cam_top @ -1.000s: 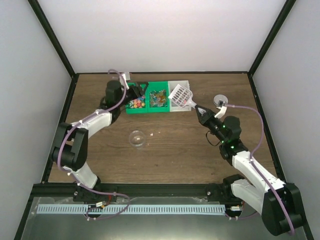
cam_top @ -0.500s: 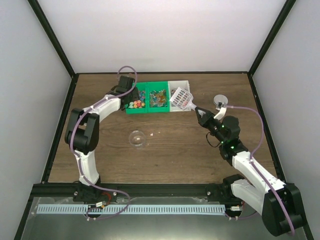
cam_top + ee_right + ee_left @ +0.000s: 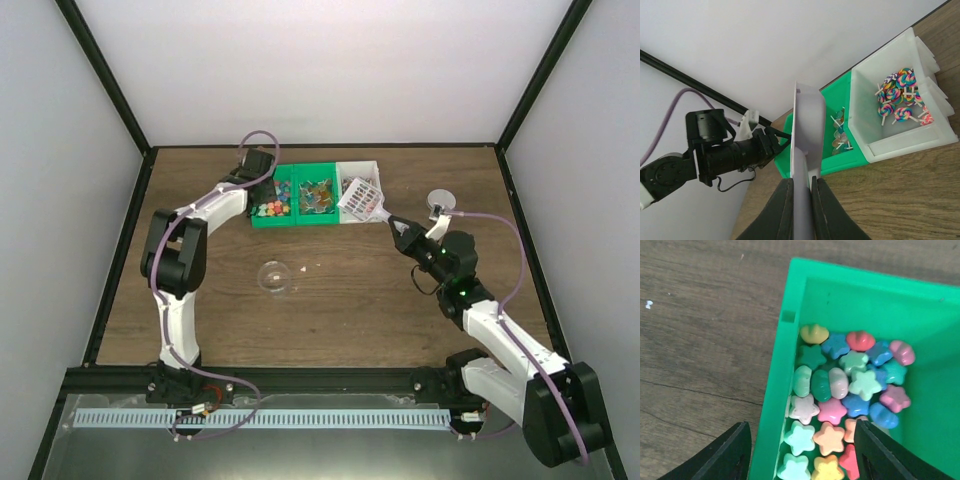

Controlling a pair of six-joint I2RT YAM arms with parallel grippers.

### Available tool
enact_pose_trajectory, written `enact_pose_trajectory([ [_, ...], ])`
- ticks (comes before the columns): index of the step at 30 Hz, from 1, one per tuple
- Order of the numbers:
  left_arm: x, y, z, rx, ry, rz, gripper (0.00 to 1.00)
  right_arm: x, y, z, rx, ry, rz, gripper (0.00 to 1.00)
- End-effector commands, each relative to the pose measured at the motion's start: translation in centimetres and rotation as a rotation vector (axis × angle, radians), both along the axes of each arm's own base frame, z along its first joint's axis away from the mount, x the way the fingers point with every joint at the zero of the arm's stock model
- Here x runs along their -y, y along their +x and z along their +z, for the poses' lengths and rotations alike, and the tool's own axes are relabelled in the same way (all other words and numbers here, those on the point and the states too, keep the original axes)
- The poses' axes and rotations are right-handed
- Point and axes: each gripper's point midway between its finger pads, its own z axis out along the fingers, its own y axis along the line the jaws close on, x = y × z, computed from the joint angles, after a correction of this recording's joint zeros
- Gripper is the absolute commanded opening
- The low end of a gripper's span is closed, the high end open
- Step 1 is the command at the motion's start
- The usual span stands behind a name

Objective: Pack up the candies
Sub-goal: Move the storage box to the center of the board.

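Note:
The candies [image 3: 850,385], small stars and ovals in pink, blue, green, orange and yellow, fill the left compartment of a green bin [image 3: 781,365]. My left gripper [image 3: 802,452] is open just above them. One finger is outside the bin's left wall over the table and the other is over the candies. From above, the left gripper [image 3: 265,190] hangs over the candies [image 3: 272,208]. My right gripper [image 3: 801,192] is shut on the handle of the white scoop [image 3: 807,125]. The scoop [image 3: 360,196] is tilted over the bins, and the right gripper [image 3: 398,226] is to the right and in front of it.
A white bin [image 3: 940,132] of swirl lollipops adjoins the green bin's middle compartment [image 3: 840,135], which holds wrapped sweets. On the table stand a small clear bowl [image 3: 273,277] and a round lid [image 3: 439,201]. Black frame posts and white walls surround the table.
My left arm has come down, bringing its gripper over the left candy compartment. The right gripper and scoop have barely moved.

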Motion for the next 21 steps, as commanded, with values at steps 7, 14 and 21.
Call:
enact_pose_trajectory([
  [7, -0.9, -0.2, -2.2, -0.047, 0.059, 0.04, 0.22, 0.1, 0.2, 0.6, 0.026, -0.002, -0.005, 0.01],
  [14, -2.6, -1.6, -1.7, -0.011, 0.064, 0.143, 0.05, -0.3, 0.0, 0.6, 0.025, 0.026, 0.021, 0.01],
  [21, -3.2, -4.5, -1.6, -0.004, 0.002, 0.229, 0.06, -0.5, -0.4, 0.7, 0.023, 0.043, 0.037, 0.01],
])
